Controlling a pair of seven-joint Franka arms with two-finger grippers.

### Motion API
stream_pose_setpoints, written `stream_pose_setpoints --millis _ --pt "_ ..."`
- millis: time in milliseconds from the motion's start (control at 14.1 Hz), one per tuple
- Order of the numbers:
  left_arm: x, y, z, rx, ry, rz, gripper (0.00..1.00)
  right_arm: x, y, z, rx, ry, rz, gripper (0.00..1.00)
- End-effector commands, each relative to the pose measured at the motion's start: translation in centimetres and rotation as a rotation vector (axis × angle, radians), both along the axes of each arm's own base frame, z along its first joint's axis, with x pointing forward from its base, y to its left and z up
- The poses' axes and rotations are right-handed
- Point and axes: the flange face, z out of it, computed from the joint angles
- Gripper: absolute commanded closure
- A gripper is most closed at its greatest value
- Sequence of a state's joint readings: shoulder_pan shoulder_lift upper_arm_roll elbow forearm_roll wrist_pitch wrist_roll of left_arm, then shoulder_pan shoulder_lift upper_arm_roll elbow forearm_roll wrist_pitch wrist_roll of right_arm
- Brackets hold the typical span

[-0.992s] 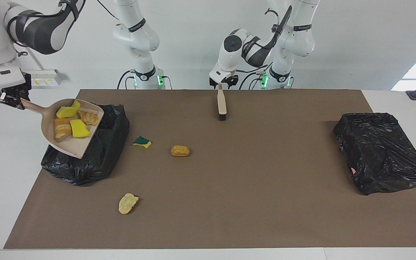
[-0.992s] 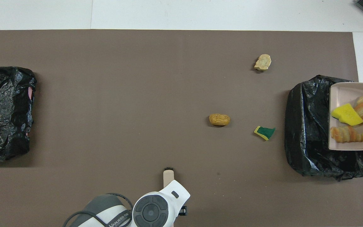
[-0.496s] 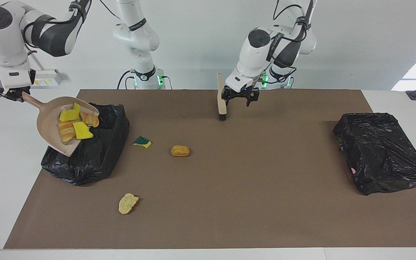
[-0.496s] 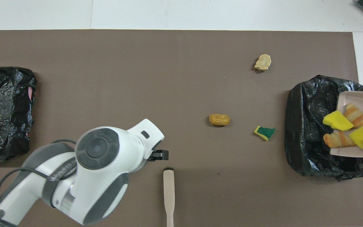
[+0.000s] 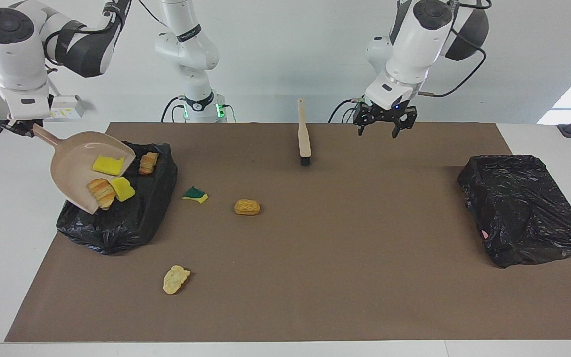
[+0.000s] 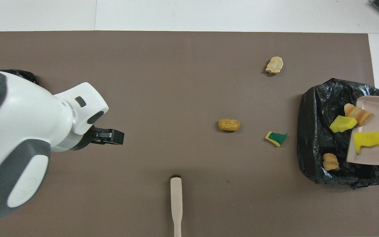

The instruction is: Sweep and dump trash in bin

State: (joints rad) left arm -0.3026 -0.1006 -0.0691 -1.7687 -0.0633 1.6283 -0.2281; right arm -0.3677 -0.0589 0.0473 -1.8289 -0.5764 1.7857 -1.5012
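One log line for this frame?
right gripper: shut on dustpan, tipping scraps into bin | left gripper: open, raised | brush: on mat

Seven scraps (image 5: 247, 207), two bins (image 5: 521, 208).

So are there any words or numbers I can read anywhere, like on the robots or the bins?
None can be read.
Band on the right arm's base: tiny lettering, too small to read.
White box with yellow stickers by the table's edge: marks too small to read.
Dustpan, brush, bin, bin: no writing shows.
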Motion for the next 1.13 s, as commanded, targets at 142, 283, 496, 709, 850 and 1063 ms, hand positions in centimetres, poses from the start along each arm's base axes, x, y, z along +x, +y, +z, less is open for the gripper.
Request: stream_pose_setpoints --millis 142,283,496,709,850,1063 --pt "0.8 9.0 7.2 0.000 0.025 -0.052 0.00 -0.7 0.8 2.3 -0.095 0.010 -0.005 1.00" --pt "1.0 10.7 7.6 0.004 0.050 -0.065 0.00 -0.8 1.0 3.1 -0.098 0.015 -0.010 1.00" --pt "2.4 11.9 8.7 -0.008 0.051 -0.045 0.00 -1.3 3.2 5.9 -0.121 0.039 -0.020 1.00" --pt "3.1 12.5 9.1 -0.011 0.047 -0.058 0.00 -2.1 6.7 9.1 -0.119 0.002 0.001 1.00" --pt "3.2 12.6 9.1 -0.008 0.037 -0.099 0.00 -2.0 9.1 9.3 -0.093 0.006 0.028 1.00" --pt "3.0 12.8 9.8 -0.007 0.007 -0.101 0.00 -2.3 11.9 8.6 0.068 -0.071 -0.052 1.00"
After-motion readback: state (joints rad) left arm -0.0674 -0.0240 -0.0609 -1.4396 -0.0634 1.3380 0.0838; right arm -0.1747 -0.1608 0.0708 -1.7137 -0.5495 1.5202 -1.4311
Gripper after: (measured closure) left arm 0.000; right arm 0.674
